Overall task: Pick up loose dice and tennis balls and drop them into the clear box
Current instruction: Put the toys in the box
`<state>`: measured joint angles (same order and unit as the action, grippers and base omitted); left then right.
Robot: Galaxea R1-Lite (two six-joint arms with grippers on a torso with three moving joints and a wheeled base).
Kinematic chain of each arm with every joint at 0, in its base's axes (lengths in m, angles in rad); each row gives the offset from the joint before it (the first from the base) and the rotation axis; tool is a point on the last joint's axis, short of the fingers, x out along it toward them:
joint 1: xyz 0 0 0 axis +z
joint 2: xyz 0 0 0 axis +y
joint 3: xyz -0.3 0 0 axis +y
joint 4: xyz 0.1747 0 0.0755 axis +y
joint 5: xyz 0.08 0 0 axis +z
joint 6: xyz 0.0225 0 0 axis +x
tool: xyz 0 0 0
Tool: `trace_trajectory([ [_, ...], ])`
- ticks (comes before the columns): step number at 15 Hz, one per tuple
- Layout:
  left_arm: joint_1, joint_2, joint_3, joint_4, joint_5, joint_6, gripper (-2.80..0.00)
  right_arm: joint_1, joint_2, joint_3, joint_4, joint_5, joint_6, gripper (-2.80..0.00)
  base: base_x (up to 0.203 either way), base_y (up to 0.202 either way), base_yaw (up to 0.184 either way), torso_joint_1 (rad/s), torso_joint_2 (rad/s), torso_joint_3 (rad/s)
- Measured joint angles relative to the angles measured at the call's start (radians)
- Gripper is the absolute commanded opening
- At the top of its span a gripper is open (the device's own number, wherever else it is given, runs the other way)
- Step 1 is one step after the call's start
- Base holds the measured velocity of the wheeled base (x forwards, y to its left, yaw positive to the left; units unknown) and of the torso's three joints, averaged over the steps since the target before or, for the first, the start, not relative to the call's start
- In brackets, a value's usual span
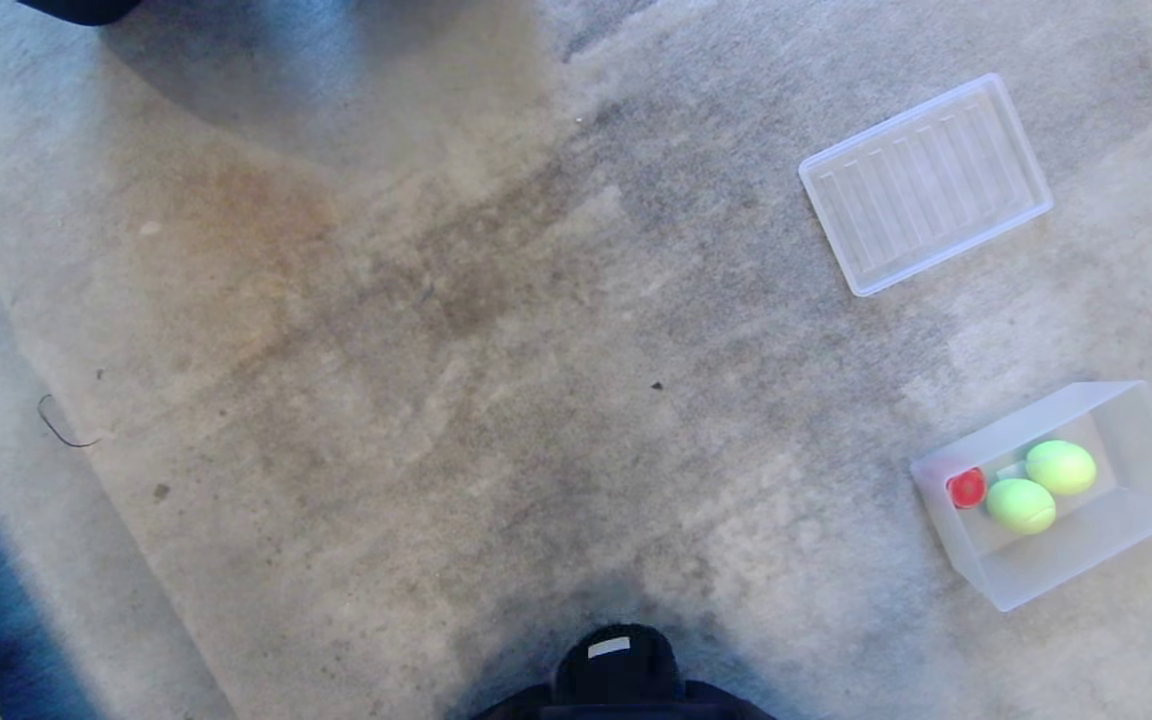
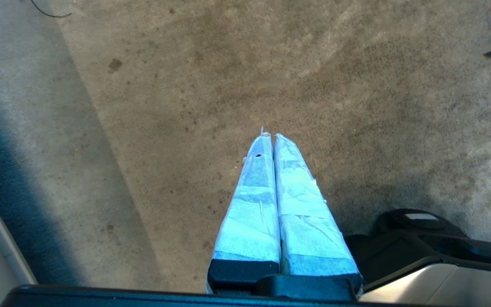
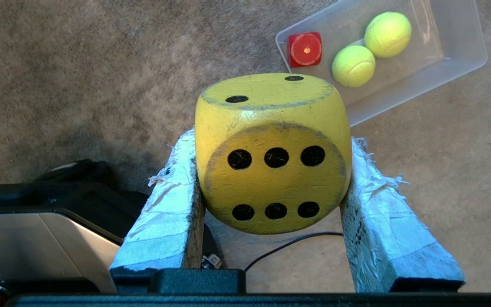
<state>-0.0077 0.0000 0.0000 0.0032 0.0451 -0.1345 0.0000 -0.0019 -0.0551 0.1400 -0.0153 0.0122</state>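
- Head view: neither gripper shows here; only the dark top of the robot's base (image 1: 614,668) sits at the lower edge, over a worn grey carpet (image 1: 416,330).
- Head view: the clear box (image 1: 1126,500) lies on the carpet to the robot's right, well apart from the base. Inside it are two tennis balls (image 1: 1021,505), side by side and touching, and a red die (image 1: 966,488) against the wall nearest the middle of the picture.
- Head view: a flat ribbed lid (image 1: 926,185) lies farther off on the same right side, apart from the box. No loose dice or balls can be seen on the carpet.
- Left wrist view: the left gripper (image 2: 270,137) has its taped fingers pressed together with nothing between them, pointing at bare carpet. It looks parked.
- Right wrist view: the right gripper (image 3: 273,170) is clamped on the yellow die (image 3: 273,153), one taped finger on each opposite side, the six-pip face toward the camera.
- Right wrist view: the clear box lies ahead of the fingertips and off to one side, beyond the held die, its long axis slanting across the line of the fingers.
- Judgement: the right arm is the nearer one and already carries the die, so the coming move depends on bringing the gripper over the box's open top before release.
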Motion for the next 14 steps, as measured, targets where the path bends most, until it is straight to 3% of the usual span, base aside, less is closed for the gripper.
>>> trace_trajectory([
  [6, 0.0, 0.0, 0.0, 0.001, 0.001, -0.002, -2.8, 0.0, 0.0, 0.0, 0.0, 0.0, 0.001, -2.8, 0.002, 0.007, -0.13, -0.048, 0.2, 0.148],
  [14, 0.0, 0.0, 0.0, 0.0, 0.003, -0.006, -2.8, 0.0, 0.0, 0.0, 0.0, 0.0, 0.001, -2.8, 0.0, 0.001, -0.007, -0.002, 0.01, 0.009],
])
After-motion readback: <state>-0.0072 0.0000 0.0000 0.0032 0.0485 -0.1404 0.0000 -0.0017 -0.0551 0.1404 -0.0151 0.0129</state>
